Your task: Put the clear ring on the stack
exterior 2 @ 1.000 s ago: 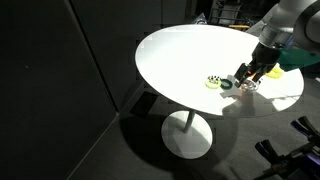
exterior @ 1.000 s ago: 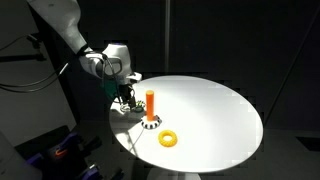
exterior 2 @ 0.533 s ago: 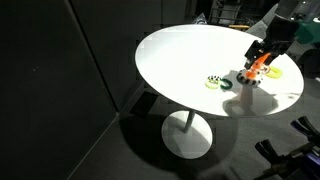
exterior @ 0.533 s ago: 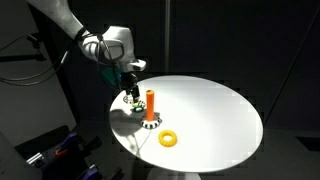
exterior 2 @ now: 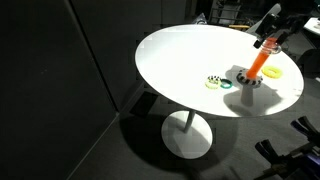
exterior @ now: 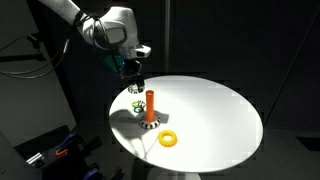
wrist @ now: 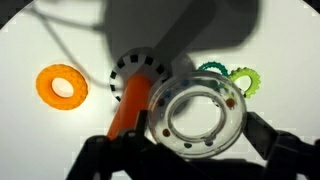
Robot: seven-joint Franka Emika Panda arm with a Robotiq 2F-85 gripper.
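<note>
We count one clear ring [wrist: 197,148], one orange peg [wrist: 128,105] and one yellow-orange ring [wrist: 62,86]. Small toothed rings: two, being one dark green ring [wrist: 208,69] and one light green ring [wrist: 245,79]. One round white tabletop [exterior: 210,110].

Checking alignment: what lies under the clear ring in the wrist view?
Bare table shows through the clear ring; the orange peg is beside it, not underneath. Its rim partly hides green rings.

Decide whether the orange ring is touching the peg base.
Apart. The wrist view shows a strip of bare white table between the orange ring and the peg base.
</note>
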